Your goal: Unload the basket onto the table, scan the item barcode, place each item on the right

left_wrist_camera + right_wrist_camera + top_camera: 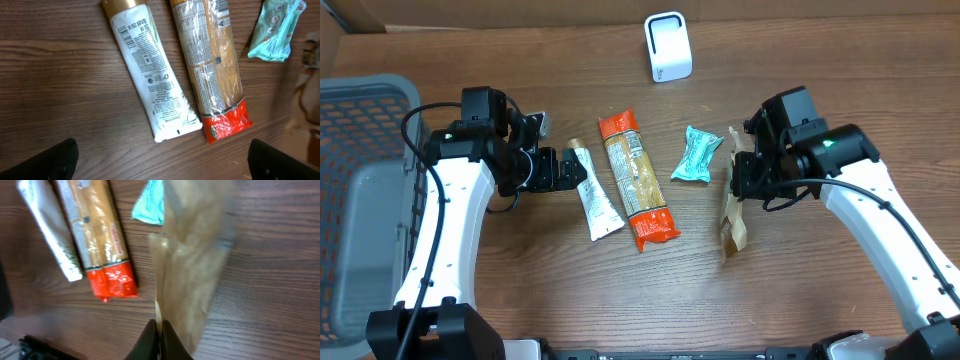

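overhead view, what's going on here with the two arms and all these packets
The right tool is shut on a brown pouch, gripping it by one end. The left tool is open beside the tube and holds nothing. The pasta and a teal packet lie between the arms. The white scanner stands at the far edge, and nothing is in front of it yet.

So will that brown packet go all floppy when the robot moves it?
Probably floppy: the brown packet looks thin and creased, and it is pinched at one edge by the right gripper, jaws shut. It likely weighs little, since it looks flat. It may swing or twist when moved.
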Robot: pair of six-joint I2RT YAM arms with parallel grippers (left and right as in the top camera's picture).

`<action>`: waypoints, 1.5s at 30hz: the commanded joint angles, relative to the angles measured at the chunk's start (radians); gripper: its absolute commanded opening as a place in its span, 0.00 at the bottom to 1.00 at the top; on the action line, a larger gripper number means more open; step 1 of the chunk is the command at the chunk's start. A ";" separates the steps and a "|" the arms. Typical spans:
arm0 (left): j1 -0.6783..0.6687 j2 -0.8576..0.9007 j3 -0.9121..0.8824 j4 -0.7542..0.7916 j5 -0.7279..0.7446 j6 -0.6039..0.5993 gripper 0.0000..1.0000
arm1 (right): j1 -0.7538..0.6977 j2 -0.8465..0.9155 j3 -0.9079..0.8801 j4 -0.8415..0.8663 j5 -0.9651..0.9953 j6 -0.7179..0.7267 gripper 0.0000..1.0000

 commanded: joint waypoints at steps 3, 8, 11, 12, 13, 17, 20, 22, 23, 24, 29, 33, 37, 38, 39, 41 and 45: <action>-0.003 0.005 -0.001 0.001 -0.003 0.019 1.00 | -0.039 0.001 -0.121 0.055 0.011 -0.008 0.04; -0.003 0.005 -0.001 0.001 -0.003 0.019 1.00 | -0.126 0.002 -0.188 0.069 0.011 -0.010 0.04; -0.003 0.005 -0.001 0.001 -0.004 0.019 1.00 | -0.182 0.002 -0.192 0.065 -0.005 -0.060 0.21; -0.003 0.005 -0.001 0.001 -0.004 0.019 1.00 | -0.201 0.002 -0.192 0.066 -0.017 -0.082 0.37; -0.003 0.005 -0.001 0.001 -0.004 0.019 1.00 | -0.210 0.002 -0.192 0.066 -0.018 -0.085 0.44; -0.003 0.005 -0.001 0.001 -0.004 0.019 0.99 | -0.240 0.003 -0.196 0.092 -0.016 -0.100 0.75; -0.003 0.005 -0.001 0.001 -0.004 0.019 1.00 | -0.278 0.006 -0.231 0.164 -0.034 -0.105 0.84; -0.003 0.005 -0.001 0.001 -0.003 0.019 1.00 | -0.303 0.018 -0.253 0.197 -0.063 -0.111 0.85; -0.003 0.005 -0.001 0.001 -0.003 0.019 1.00 | -0.319 0.027 -0.265 0.214 -0.085 -0.121 0.85; -0.002 0.005 -0.001 0.001 -0.004 0.019 0.99 | -0.338 0.039 -0.278 0.227 -0.113 -0.139 0.85; -0.003 0.005 -0.001 0.001 -0.003 0.019 1.00 | -0.416 0.085 -0.328 0.262 -0.198 -0.167 0.85; -0.003 0.005 -0.001 0.001 -0.004 0.019 1.00 | -0.448 0.112 -0.386 0.346 -0.264 -0.167 0.86; -0.002 0.005 -0.001 0.001 -0.003 0.019 1.00 | -0.450 0.151 -0.448 0.462 -0.311 -0.163 0.86; -0.002 0.005 -0.001 0.001 -0.004 0.019 1.00 | -0.450 0.163 -0.464 0.502 -0.322 -0.158 0.86; -0.002 0.005 -0.001 0.001 -0.003 0.019 1.00 | -0.450 0.172 -0.473 0.527 -0.331 -0.158 0.86; -0.002 0.005 -0.001 0.001 -0.003 0.019 1.00 | -0.450 0.203 -0.493 0.600 -0.366 -0.157 0.85; -0.002 0.005 -0.001 0.001 -0.004 0.019 1.00 | -0.450 0.267 -0.520 0.741 -0.422 -0.128 0.80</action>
